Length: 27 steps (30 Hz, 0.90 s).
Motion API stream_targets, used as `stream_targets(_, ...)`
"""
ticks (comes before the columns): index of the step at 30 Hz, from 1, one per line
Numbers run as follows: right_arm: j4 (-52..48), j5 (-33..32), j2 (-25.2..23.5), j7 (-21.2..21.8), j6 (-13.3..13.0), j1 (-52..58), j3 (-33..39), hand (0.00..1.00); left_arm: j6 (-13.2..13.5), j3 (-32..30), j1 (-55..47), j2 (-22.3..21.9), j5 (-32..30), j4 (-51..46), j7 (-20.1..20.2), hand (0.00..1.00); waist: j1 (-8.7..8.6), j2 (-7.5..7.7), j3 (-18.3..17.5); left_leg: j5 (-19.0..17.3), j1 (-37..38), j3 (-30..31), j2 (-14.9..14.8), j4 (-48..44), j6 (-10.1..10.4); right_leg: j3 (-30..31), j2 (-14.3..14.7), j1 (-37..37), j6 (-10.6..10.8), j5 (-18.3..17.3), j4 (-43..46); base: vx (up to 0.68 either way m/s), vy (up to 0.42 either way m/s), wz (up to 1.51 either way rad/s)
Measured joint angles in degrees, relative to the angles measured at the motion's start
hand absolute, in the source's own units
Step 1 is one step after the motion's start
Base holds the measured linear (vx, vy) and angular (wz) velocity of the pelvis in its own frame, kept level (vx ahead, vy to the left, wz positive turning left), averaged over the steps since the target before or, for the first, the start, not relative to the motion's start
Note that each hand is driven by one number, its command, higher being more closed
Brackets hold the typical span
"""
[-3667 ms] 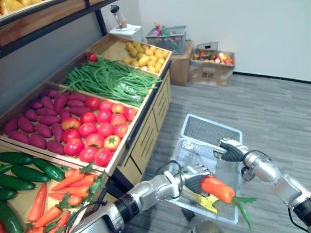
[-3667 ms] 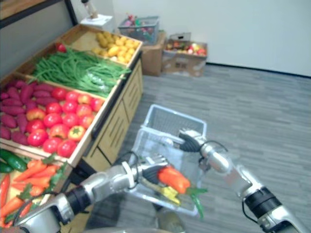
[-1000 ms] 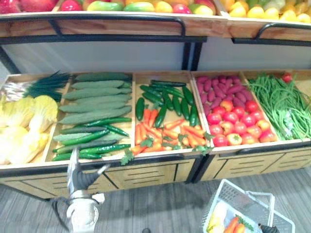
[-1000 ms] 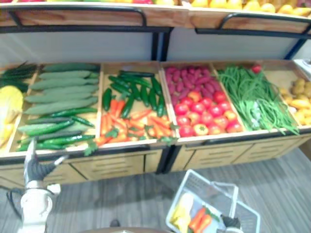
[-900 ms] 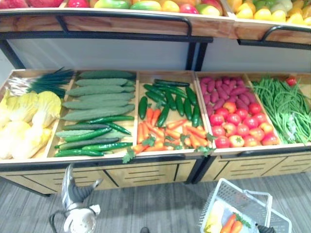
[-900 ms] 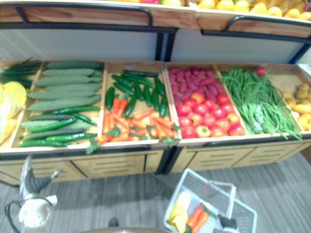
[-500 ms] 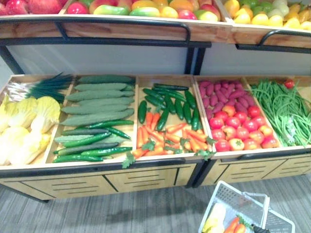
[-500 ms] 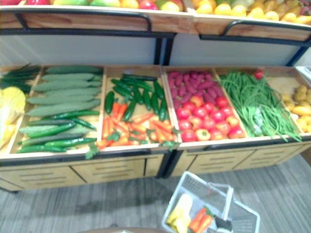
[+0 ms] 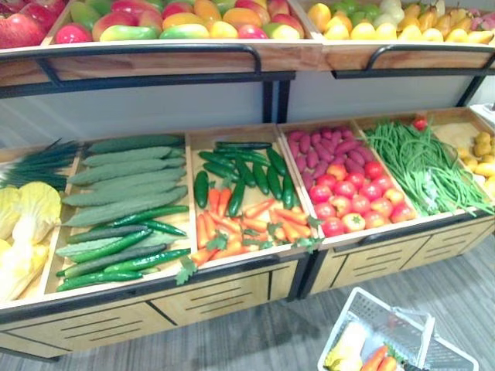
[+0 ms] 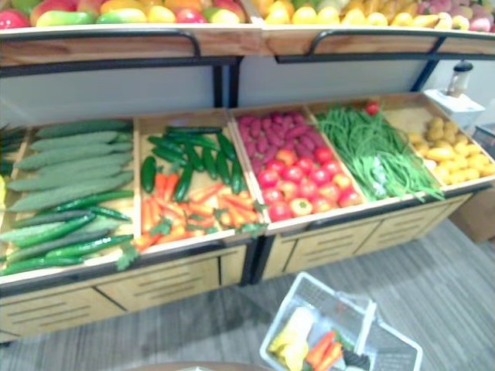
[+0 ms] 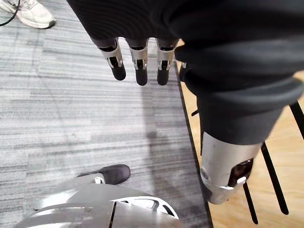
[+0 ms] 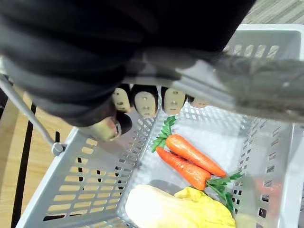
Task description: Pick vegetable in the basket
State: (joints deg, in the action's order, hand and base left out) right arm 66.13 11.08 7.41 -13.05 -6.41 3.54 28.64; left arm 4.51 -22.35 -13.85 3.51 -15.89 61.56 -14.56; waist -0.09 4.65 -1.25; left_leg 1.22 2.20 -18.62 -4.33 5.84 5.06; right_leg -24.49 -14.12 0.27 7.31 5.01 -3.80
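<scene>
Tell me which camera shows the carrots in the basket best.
The right wrist view: the two carrots lie close up, whole, green tops visible, in the basket. Both eye views show them small at the bottom edge; the left wrist view faces the floor.

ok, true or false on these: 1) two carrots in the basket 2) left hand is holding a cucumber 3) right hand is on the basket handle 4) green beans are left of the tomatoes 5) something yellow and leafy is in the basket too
1. True. Two carrots lie in the basket.
2. False. The left hand hangs over the floor, fingers straight, holding nothing.
3. True. The right hand has its fingers curled round the basket handle.
4. False. The green beans lie right of the tomatoes.
5. True. A yellow leafy vegetable lies beside the carrots.
</scene>
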Motion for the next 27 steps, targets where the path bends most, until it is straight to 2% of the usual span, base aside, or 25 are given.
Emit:
stream_targets(2,0.01,-0.03,-0.03,-0.11,0.00,-0.16,0.23,1.00,0.35,1.09,0.04,0.28,-0.09,-0.05,0.15,0.00,0.30,0.02,0.14,-0.59,0.48,-0.84,-0.12,-0.68,0.03,0.73,-0.17,0.00,0.15,-0.31,0.96,0.05,-0.007,-0.15)
stream_targets(4,-0.13,-0.26,0.02,-0.12,-0.12,-1.05,0.33,1.00,0.36,2.34,0.32,0.70,-0.11,-0.16,0.22,0.00,0.21,0.11,1.90,-5.06,-1.12,-1.19,-1.43,-8.55,-0.06,1.78,-0.85,-0.12,0.05,-1.81,4.52,0.04,-0.005,-0.22)
stream_targets(6,-0.73,-0.44,0.26,-0.12,-0.29,-1.10,1.36,1.00,0.50,4.65,0.83,1.05,-0.21,-1.23,0.29,0.00,0.07,-0.80,3.79,-12.00,-4.94,-1.29,-4.87,-21.31,-0.18,2.86,-0.94,-1.43,0.47,-3.83,9.73,-0.05,0.019,-0.24)
stream_targets(8,-2.12,-0.51,-0.24,-0.10,-0.64,-1.12,2.36,1.00,0.56,6.85,1.98,2.87,-1.07,-1.23,0.37,0.00,-0.04,-0.69,4.15,-14.80,-7.35,-2.90,-6.42,-26.23,-0.43,4.91,-0.50,-3.76,1.04,-3.36,11.09,-0.04,0.104,-0.53)
stream_targets(10,-3.73,-2.26,-1.20,-0.15,-1.46,-1.47,1.80,1.00,0.37,8.25,3.02,4.43,-2.57,-1.09,0.31,0.00,-0.01,-0.41,5.04,-16.60,-8.10,-6.34,-7.72,-27.96,-0.68,8.67,0.14,-7.63,0.32,-0.48,13.01,-0.10,0.142,-1.06)
stream_targets(11,-5.26,-3.01,-1.56,-0.06,-1.61,-1.82,0.88,1.00,0.34,8.57,3.35,4.97,-2.79,-1.08,0.24,0.00,0.00,-0.51,5.46,-16.34,-7.64,-10.58,-8.38,-27.59,-2.00,9.53,1.39,-10.37,-1.65,5.17,11.40,-0.20,0.199,-1.49)
stream_targets(12,-5.64,-3.19,-1.60,-0.07,-1.94,-2.77,-0.58,1.00,0.40,8.41,3.04,4.92,-2.78,-1.03,0.19,0.00,0.32,-2.12,6.03,-15.70,-6.93,-14.18,-10.07,-25.76,-3.51,8.47,2.39,-10.28,-2.54,10.31,7.85,-0.28,0.246,-1.85)
stream_targets(13,-5.75,-3.31,-1.46,-0.35,-1.95,-5.01,-1.81,1.00,0.56,8.12,3.50,4.82,-2.76,-1.79,0.15,0.00,-0.29,-2.03,8.96,-15.46,-4.76,-18.24,-10.30,-24.34,-4.55,0.01,-0.42,-12.78,-8.64,2.74,21.92,-0.22,0.180,-1.48)
stream_targets(14,-6.07,-3.57,-0.31,-0.42,-2.21,-5.59,-2.05,1.00,0.65,8.13,3.45,4.87,-2.76,-2.98,0.14,0.00,-0.81,-1.69,10.04,-15.34,-3.67,-20.12,-9.97,-23.75,-4.96,-5.81,-3.92,-13.32,-11.22,-2.50,33.21,-0.16,0.160,-1.06)
stream_targets(15,-5.82,-3.89,0.68,-0.35,-2.13,-5.66,-2.11,1.00,0.66,8.38,3.34,5.06,-2.77,-3.19,0.20,0.00,-1.32,-1.69,10.21,-15.39,-2.93,-21.14,-10.02,-23.76,-5.09,-9.13,-6.05,-12.92,-11.51,-4.35,39.50,-0.08,0.199,-1.00)
stream_targets(16,-4.42,-3.92,2.08,-0.34,-1.83,-6.07,-2.74,1.00,0.50,8.59,3.07,5.11,-2.73,-3.17,0.31,0.00,-1.19,-1.73,10.19,-15.38,-1.86,-24.22,-10.49,-23.75,-5.13,-13.61,-9.47,-10.78,-11.91,-5.00,49.53,-0.05,0.176,-0.91)
stream_targets(18,-3.67,-3.62,2.12,-0.32,-1.72,-6.63,-4.48,1.00,0.36,8.54,2.67,5.12,-2.66,-3.11,0.36,0.00,-1.22,-1.71,10.18,-15.37,-0.93,-27.84,-11.15,-23.77,-5.20,-15.37,-11.33,-7.62,-11.88,-5.00,53.45,-0.04,0.095,-1.18)
stream_targets(20,-1.56,-2.27,1.55,-0.09,-1.14,-8.02,-5.40,1.00,0.30,7.83,2.95,5.05,-2.06,-3.13,0.43,0.00,-1.04,-1.74,10.13,-15.26,-0.20,-33.12,-12.23,-24.26,-5.11,-16.42,-13.10,-3.57,-11.31,-4.62,52.79,-0.04,-0.020,-1.39)
stream_targets(22,-0.71,-2.15,1.55,0.14,-0.76,-8.93,-6.55,1.00,0.31,6.87,3.39,4.39,-1.23,-3.15,0.46,0.00,-0.81,-2.04,9.89,-15.14,-0.31,-37.66,-13.37,-25.51,-4.91,-16.41,-13.12,-0.84,-9.01,-3.26,46.57,-0.05,-0.151,-1.29)
stream_targets(23,-0.64,-2.09,1.62,0.48,-0.21,-9.43,-7.03,1.00,0.31,6.42,3.95,3.72,-1.10,-3.14,0.43,0.00,-0.52,-1.97,9.76,-14.98,-0.57,-40.68,-14.71,-26.75,-4.70,-17.02,-11.35,-0.53,-3.71,-6.81,41.39,-0.07,-0.253,-1.46)
stream_targets(24,-0.61,-2.09,2.03,0.70,0.07,-10.11,-7.48,1.00,0.34,6.20,4.31,2.87,-1.10,-3.14,0.44,0.00,0.09,-3.32,9.43,-14.56,-1.25,-43.00,-16.22,-27.76,-4.59,-18.76,-8.93,-0.46,-2.59,-10.01,36.11,-0.06,-0.292,-1.49)
stream_targets(25,-0.48,-2.09,2.42,0.82,0.18,-10.08,-8.05,1.00,0.36,6.24,4.54,2.15,-1.10,-3.12,0.48,0.00,0.27,-3.92,9.22,-14.33,-1.36,-44.52,-16.87,-28.08,-4.39,-19.08,-7.60,-0.48,-2.38,-11.14,33.41,-0.05,-0.289,-1.49)
stream_targets(27,-0.17,-2.08,3.59,1.02,0.58,-10.05,-10.08,1.00,0.33,6.10,5.16,-0.52,-1.11,-2.48,0.55,0.00,0.34,-6.18,8.47,-12.76,-0.81,-48.86,-19.05,-28.74,-3.98,-19.22,-3.23,-1.08,-2.36,-12.77,26.06,-0.01,-0.311,-1.29)
